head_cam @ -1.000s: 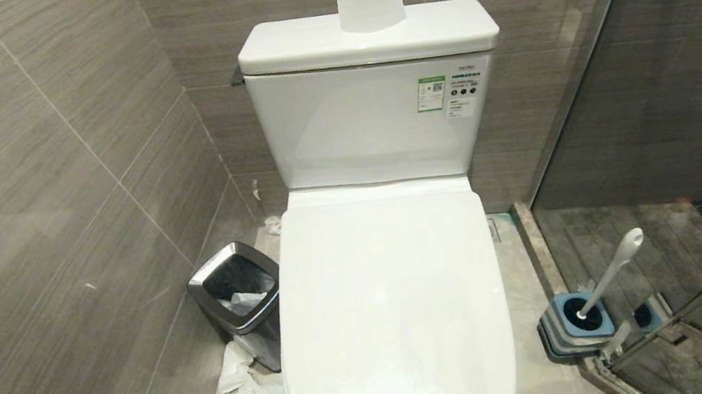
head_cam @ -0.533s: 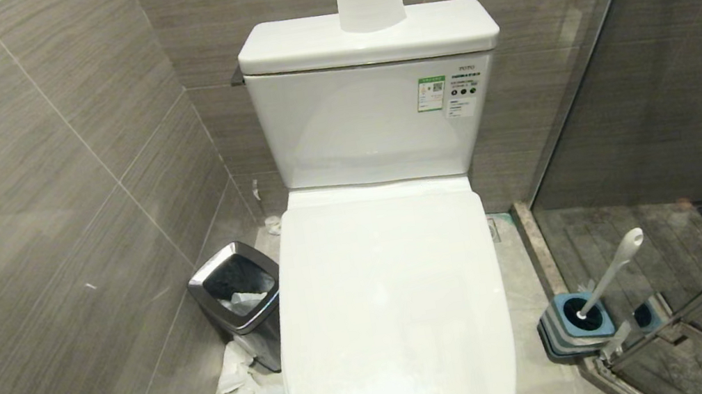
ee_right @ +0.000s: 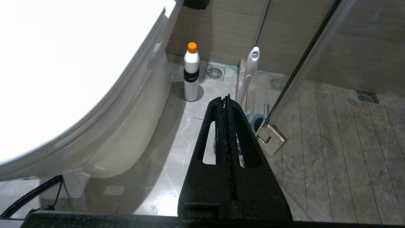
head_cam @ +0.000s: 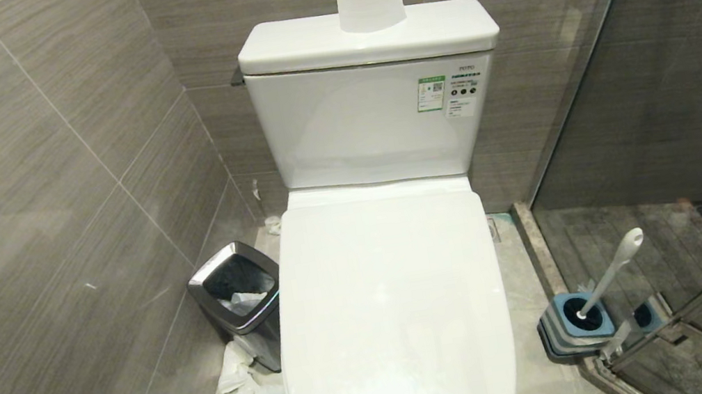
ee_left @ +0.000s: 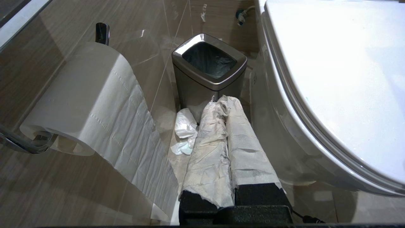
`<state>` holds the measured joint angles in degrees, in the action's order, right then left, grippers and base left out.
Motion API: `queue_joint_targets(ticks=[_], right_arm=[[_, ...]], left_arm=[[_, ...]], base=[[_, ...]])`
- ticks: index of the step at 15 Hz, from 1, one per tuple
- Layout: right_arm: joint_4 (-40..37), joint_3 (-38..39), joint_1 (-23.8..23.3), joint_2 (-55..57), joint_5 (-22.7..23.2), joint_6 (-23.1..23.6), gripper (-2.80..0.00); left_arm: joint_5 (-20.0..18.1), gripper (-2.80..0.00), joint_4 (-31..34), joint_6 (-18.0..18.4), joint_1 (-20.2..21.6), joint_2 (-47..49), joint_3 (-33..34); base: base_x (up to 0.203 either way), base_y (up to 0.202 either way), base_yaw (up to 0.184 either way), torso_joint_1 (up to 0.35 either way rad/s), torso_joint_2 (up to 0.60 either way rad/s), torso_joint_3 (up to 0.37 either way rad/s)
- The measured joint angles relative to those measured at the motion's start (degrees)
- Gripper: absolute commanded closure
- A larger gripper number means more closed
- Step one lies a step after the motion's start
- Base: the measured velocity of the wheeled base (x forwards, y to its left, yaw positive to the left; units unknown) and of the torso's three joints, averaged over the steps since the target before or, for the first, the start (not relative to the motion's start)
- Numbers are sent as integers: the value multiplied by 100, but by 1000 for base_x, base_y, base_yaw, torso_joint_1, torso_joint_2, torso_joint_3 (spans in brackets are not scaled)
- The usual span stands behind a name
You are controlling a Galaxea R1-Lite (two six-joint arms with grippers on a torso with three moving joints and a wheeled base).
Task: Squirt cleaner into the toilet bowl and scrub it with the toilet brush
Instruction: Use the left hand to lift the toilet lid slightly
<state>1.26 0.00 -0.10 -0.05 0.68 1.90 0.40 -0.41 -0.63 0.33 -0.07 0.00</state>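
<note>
Bin (ee_left: 209,68), ahead of pressed-together left end effector (ee_left: 226,101), is holding tissue; holder (head_cam: 576,322), beyond pressed-together right end effector (ee_right: 226,98), is holding toilet brush (head_cam: 610,276).

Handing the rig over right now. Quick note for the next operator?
Left gripper: shut, fingers wrapped in tissue, low beside the bin.
Right gripper: shut, empty, low by the glass door.
Toilet bowl: lid down.
Cleaner bottle: capped, on the floor beside the toilet.
Toilet brush: in its holder.
Done: nothing.
Left: lift lid, squirt, scrub.
</note>
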Motion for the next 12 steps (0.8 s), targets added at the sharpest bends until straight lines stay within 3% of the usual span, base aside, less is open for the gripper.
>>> queue_joint_targets(ticks=[12], right_arm=[[1, 0, 0, 0, -5, 0, 0]], left_arm=[[4, 0, 0, -4, 0, 0, 0]], base=[[0, 0, 0, 0, 0, 0]])
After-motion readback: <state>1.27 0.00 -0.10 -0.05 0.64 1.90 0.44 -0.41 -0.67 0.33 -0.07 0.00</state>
